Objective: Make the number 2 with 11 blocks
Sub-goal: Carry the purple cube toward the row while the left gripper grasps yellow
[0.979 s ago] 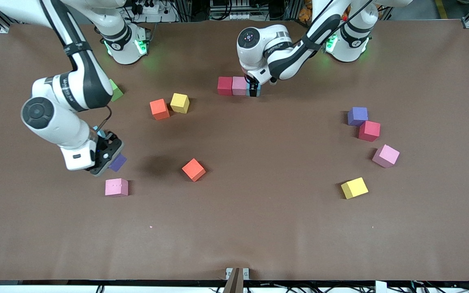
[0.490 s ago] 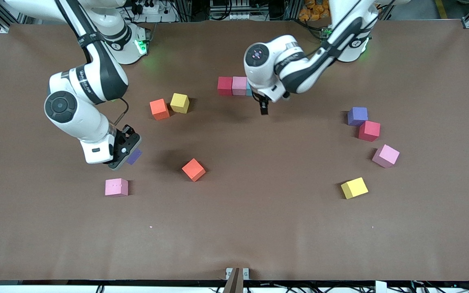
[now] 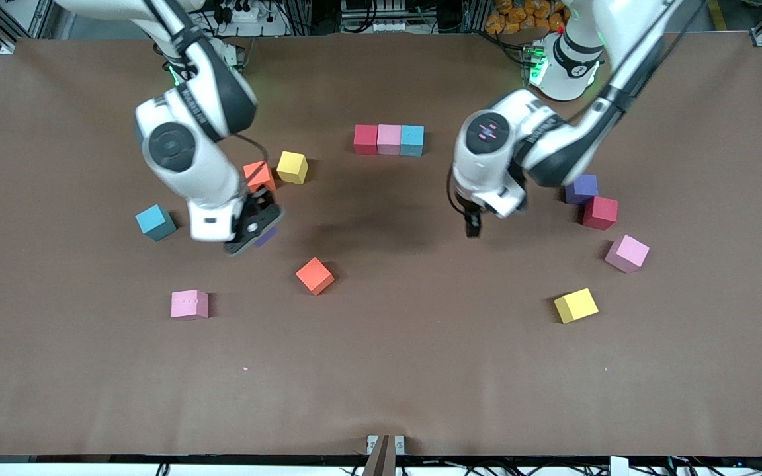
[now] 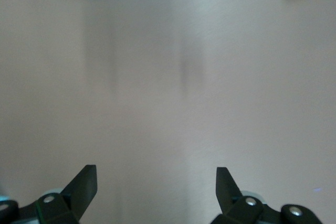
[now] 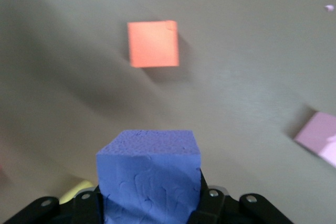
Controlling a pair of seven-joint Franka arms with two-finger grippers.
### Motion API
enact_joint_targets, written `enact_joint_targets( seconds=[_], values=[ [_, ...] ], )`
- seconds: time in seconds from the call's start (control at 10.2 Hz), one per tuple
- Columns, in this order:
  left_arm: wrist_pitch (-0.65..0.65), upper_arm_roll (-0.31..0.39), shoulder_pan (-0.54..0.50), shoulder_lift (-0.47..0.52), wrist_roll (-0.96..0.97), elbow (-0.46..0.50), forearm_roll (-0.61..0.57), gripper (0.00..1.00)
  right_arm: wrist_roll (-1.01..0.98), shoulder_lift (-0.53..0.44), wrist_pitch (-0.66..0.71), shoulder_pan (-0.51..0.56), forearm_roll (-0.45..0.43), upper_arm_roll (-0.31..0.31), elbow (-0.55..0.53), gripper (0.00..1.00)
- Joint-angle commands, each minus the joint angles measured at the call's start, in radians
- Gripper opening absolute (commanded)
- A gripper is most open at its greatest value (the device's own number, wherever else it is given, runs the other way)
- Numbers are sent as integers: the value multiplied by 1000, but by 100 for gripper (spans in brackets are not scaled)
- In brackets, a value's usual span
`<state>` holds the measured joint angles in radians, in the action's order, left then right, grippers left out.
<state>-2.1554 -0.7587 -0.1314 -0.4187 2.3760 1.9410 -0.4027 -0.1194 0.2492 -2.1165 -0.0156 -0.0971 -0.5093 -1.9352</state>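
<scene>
A row of three touching blocks lies near the robots' bases: red (image 3: 366, 139), pink (image 3: 389, 139) and blue (image 3: 412, 140). My right gripper (image 3: 256, 227) is shut on a purple block (image 3: 266, 236) (image 5: 148, 174) and hangs over the table beside an orange block (image 3: 259, 175). In the right wrist view another orange block (image 5: 153, 43) shows beyond it. My left gripper (image 3: 473, 226) (image 4: 156, 182) is open with nothing between its fingers, over bare table beside a purple block (image 3: 581, 189).
Loose blocks: yellow (image 3: 292, 167), blue (image 3: 155, 222), orange (image 3: 315, 276) and pink (image 3: 189, 305) toward the right arm's end; red (image 3: 600, 213), pink (image 3: 628, 253) and yellow (image 3: 575, 305) toward the left arm's end.
The left gripper let go of the blue block at the row's end and swung toward the left arm's end. The right gripper carried the purple block toward the middle, uncovering a blue block.
</scene>
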Motion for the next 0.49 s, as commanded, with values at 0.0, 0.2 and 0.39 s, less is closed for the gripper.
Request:
enact_joint_targets(
  seconds=[0.0,0.2,0.39],
  values=[
    [25,15,-52,-82,-223,-120,-16,100,226,8,-29,-101,2,0,-8,35],
    [23,67,-63,-123,-370,-157,-28,100,450,41,-39,-202,2,5,24,35],
    [20,119,-68,-162,-603,-184,-25,100,689,102,-173,-294,2,5,30,35]
  ],
)
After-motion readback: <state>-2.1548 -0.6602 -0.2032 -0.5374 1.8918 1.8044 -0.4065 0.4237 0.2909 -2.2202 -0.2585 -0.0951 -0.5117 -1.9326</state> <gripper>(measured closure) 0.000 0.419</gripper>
